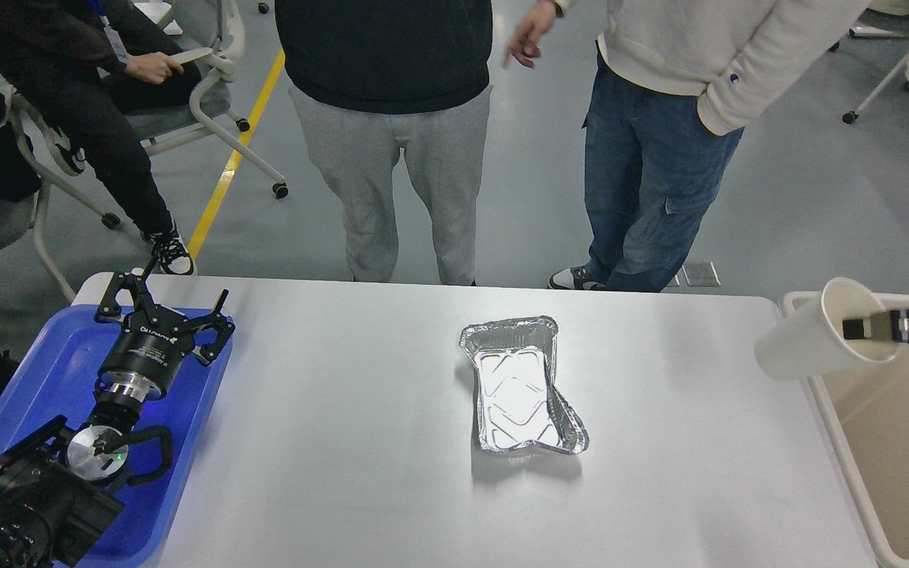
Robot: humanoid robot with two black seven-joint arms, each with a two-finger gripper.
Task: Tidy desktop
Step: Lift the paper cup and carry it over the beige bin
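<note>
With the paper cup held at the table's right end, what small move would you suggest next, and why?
Probably carry the right gripper a little further right and release: its jaws pinch the paper cup at the rim, tilted, just at the beige bin edge, not fully over it.
</note>
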